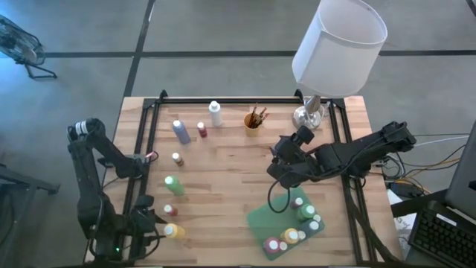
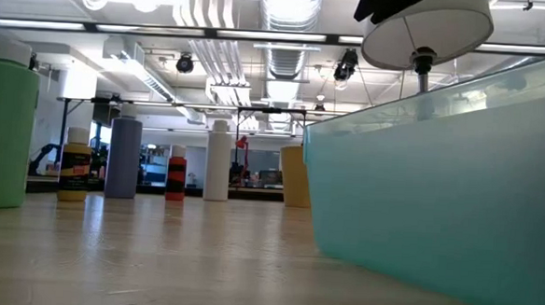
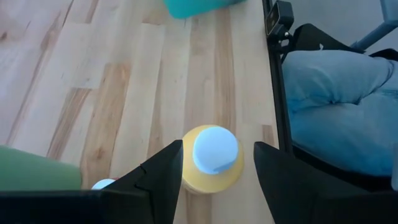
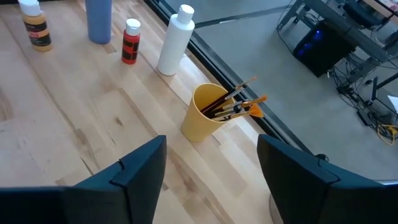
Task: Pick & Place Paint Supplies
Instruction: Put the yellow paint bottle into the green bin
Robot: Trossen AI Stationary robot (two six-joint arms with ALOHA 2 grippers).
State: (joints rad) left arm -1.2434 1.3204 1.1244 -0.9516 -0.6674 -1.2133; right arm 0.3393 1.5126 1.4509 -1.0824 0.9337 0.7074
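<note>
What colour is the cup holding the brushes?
Yellow; the cup shows best in the right wrist view.

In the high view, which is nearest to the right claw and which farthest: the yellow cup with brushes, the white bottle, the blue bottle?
From the right claw, above the table's middle:
1. Yellow cup, just beyond it toward the far edge.
2. White bottle, further left, near the far edge.
3. Blue bottle, farthest, on the left side.
</note>
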